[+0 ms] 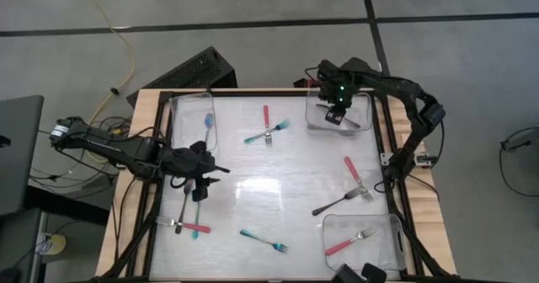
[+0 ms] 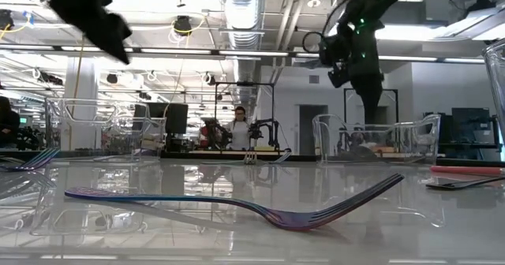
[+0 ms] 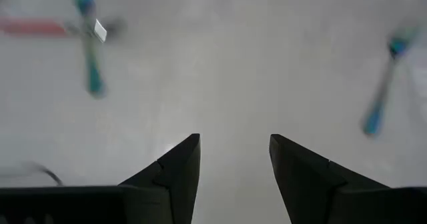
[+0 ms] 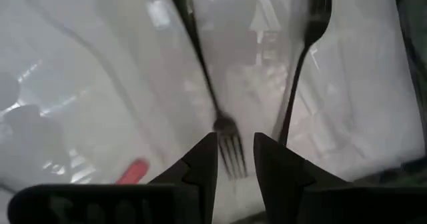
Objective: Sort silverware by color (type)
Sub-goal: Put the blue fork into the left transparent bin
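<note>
hovering over the far clear tray (image 1: pixel 365 125), the right tool (image 4: pixel 235 159) stood slightly parted, a black fork (image 4: pixel 212 97) lying just ahead, its long axis running away. left tool (image 3: pixel 233 164) gaped empty above tabletop (image 1: pixel 278 199), blue fork (image 1: pixel 197 214) nearest.

We can see the black fork's (image 4: pixel 230 147) tine tips (between the right gripper's fingers); its handle runs off-frame.

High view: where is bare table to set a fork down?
The middle is bare, between the crossed red and teal forks and the teal fork. Crowded: under the left hand and by the black fork.
</note>
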You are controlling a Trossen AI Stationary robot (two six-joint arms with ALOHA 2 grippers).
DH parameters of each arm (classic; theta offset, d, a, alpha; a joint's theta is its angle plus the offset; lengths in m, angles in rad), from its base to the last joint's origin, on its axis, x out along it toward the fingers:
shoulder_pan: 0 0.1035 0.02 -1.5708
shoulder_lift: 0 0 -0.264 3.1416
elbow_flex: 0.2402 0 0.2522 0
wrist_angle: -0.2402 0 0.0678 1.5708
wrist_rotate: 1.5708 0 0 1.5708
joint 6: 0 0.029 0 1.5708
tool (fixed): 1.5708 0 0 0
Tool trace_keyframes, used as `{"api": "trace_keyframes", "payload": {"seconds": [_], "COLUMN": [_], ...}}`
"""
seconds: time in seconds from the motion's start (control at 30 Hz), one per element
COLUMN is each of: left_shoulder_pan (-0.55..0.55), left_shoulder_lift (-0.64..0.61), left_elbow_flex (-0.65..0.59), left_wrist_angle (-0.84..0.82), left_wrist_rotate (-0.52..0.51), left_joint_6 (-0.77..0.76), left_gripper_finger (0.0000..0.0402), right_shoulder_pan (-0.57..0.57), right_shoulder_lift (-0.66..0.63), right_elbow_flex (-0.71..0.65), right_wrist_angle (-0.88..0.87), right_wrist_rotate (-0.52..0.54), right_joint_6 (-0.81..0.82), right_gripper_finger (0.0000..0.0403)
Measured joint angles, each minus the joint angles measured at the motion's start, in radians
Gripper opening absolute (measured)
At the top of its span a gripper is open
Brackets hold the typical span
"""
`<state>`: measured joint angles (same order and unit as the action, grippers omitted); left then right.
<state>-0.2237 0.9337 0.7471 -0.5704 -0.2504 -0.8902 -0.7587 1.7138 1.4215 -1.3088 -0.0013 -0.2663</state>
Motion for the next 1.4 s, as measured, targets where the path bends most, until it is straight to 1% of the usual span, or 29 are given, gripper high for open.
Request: {"api": "trace_keyframes", "payload": {"seconds": [0.13,0.3,0.43,0.67,0.87,0.97,1.13,1.4], "left_shoulder_pan": [-0.013,-0.073,-0.139,-0.264,-0.303,-0.314,-0.327,-0.332], "left_shoulder_lift": [0.0,0.006,0.044,0.212,0.377,0.445,0.528,0.6], "left_elbow_flex": [0.0,0.0,0.0,0.0,0.0,0.0,0.0,0.005], "left_wrist_angle": [-0.119,-0.238,-0.256,-0.25,-0.251,-0.231,-0.169,-0.117], "left_wrist_rotate": [0.077,0.086,0.09,0.096,0.082,0.1,0.154,0.175], "left_joint_6": [-0.119,-0.339,-0.524,-0.749,-0.911,-0.961,-0.991,-1.0], "left_gripper_finger": [0.0165,0.0165,0.0165,0.0165,0.0165,0.0165,0.0165,0.0161], "right_shoulder_pan": [0.071,0.193,0.283,0.411,0.492,0.521,0.553,0.577], "right_shoulder_lift": [-0.029,-0.119,-0.204,-0.32,-0.365,-0.368,-0.369,-0.369], "right_elbow_flex": [0.043,0.045,0.045,0.045,0.045,0.045,0.045,0.045], "right_wrist_angle": [-0.039,0.005,0.042,0.109,0.128,0.128,0.123,0.113], "right_wrist_rotate": [-0.004,-0.032,-0.034,-0.034,-0.034,-0.034,-0.034,-0.034], "right_joint_6": [0.052,0.099,0.156,0.27,0.323,0.33,0.33,0.33], "right_gripper_finger": [0.0122,0.0122,0.0122,0.0122,0.0122,0.0122,0.0122,0.0122]}}
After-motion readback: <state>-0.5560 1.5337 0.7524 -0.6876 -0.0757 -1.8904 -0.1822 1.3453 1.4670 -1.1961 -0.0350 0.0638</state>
